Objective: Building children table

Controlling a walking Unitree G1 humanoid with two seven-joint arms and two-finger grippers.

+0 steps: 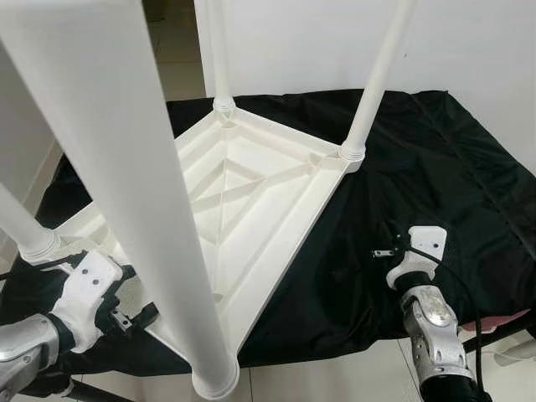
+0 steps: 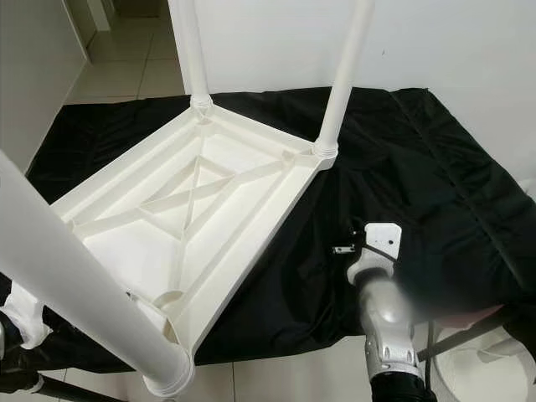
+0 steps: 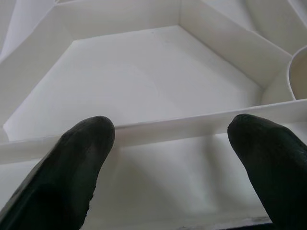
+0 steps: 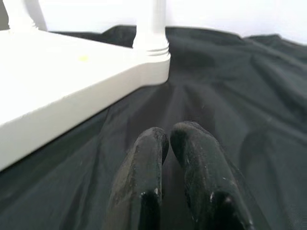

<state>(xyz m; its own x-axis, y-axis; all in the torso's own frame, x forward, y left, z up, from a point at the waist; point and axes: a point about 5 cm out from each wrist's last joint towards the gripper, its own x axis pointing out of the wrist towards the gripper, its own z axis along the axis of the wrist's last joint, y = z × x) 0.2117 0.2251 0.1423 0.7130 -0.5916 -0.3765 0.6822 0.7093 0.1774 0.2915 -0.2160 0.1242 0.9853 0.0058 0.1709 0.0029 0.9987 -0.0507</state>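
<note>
Left gripper (image 3: 168, 158): spread wide, gripping nothing, hovering at the table's near-left rim with 1 inner rib running between the fingers (image 3: 81, 153); seemingly lining up to pinch that rib or steady the frame.
Table (image 1: 251, 197): lying upside down on the cloth, ribbed underside facing up, so the sockets are facing up for the legs.
Legs (image 1: 373, 84): 4 standing upright in the corner sockets, 1 looming close to the camera; all looking seated, though how tightly is impossible to judge.
Cloth (image 1: 435, 176): black, spreading under the table, probably shielding the tabletop from scuffs.
Right gripper (image 4: 168, 158): fingers pressed together, empty, hanging just above the cloth, well apart from the table's right edge; likely waiting.
Progress: looking nearly finished, flipping upright probably remaining.
</note>
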